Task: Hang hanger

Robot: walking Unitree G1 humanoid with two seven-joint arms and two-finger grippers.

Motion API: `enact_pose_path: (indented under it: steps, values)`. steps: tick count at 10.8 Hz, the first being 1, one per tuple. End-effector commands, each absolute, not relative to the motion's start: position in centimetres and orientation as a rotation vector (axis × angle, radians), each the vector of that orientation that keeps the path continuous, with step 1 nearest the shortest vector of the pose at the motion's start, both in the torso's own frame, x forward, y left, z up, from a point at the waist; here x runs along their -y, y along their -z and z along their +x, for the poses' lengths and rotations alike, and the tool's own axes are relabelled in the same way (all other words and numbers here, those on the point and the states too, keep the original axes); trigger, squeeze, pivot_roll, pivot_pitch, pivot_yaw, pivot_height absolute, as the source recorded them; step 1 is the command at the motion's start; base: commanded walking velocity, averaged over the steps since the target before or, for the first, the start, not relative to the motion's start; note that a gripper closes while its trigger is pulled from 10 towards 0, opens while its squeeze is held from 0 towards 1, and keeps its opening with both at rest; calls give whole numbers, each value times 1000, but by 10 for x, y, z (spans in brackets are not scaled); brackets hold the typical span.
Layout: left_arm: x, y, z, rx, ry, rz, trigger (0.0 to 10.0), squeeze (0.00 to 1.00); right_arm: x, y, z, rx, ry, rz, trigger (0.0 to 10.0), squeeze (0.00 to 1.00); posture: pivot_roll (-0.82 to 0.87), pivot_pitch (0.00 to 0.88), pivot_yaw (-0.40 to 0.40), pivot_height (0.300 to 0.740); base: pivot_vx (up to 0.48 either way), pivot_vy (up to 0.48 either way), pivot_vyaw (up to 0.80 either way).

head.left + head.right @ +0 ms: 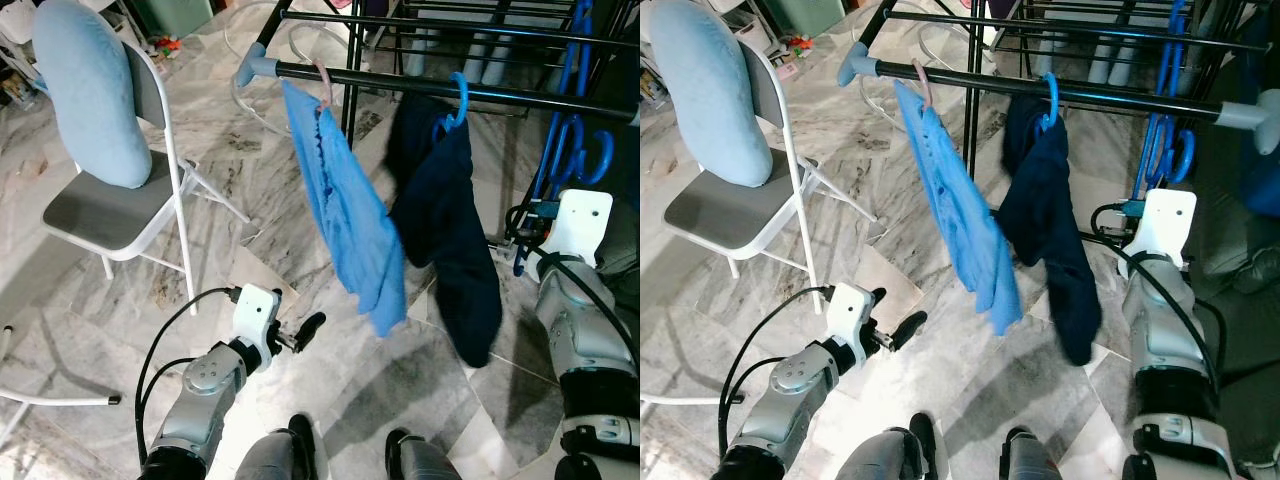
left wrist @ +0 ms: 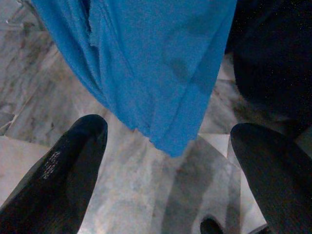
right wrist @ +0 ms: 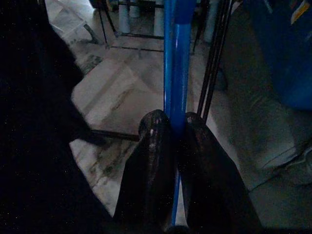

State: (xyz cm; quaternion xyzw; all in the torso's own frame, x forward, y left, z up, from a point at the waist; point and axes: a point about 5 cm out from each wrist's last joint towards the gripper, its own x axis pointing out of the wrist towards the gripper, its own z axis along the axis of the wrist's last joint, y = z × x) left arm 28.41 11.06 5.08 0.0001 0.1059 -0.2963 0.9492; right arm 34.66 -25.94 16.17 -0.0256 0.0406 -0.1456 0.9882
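— where's the hanger?
— blue hanger (image 3: 176, 63), pinched between the fingers of the right gripper (image 3: 176, 129), clamped tight on its thin bar. held low beside the drying rack (image 1: 420, 85), near the rack's right end.
— and the other arm?
— left gripper (image 2: 168, 141), fingers spread wide apart, gripping nothing, hovering low over the marble floor (image 1: 250, 215), pointed at the bottom edge of the light blue garment (image 1: 350, 215).
— already on the rack?
— light blue garment on a pink hanger (image 1: 322, 85), dark navy garment (image 1: 450, 230) just beside it on a blue hook (image 1: 455, 105).
— anything else around?
— white folding chair (image 1: 130, 210) off to the left, pale blue cushion (image 1: 90, 90) leaning on its back.
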Motion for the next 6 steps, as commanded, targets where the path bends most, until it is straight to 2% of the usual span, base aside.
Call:
enact_pose_path:
  steps: [1,3,4,6]
  values:
    - [-113,-45,281,-244,602,14,10000,0,258,-181,354,-41,297,-30,10000,0,-54,241,172,740,0,0,0]
    - [-112,-43,281,-247,599,14,10000,0,245,-198,372,-101,266,71,10000,0,-44,236,156,740,0,0,0]
    - [-113,-42,280,-247,588,12,10000,0,238,-205,377,-89,243,53,10000,0,-33,232,146,740,0,0,0]
    - [-116,-40,279,-247,566,8,10000,0,226,-192,374,-127,205,23,10000,0,-20,231,136,740,0,0,0]
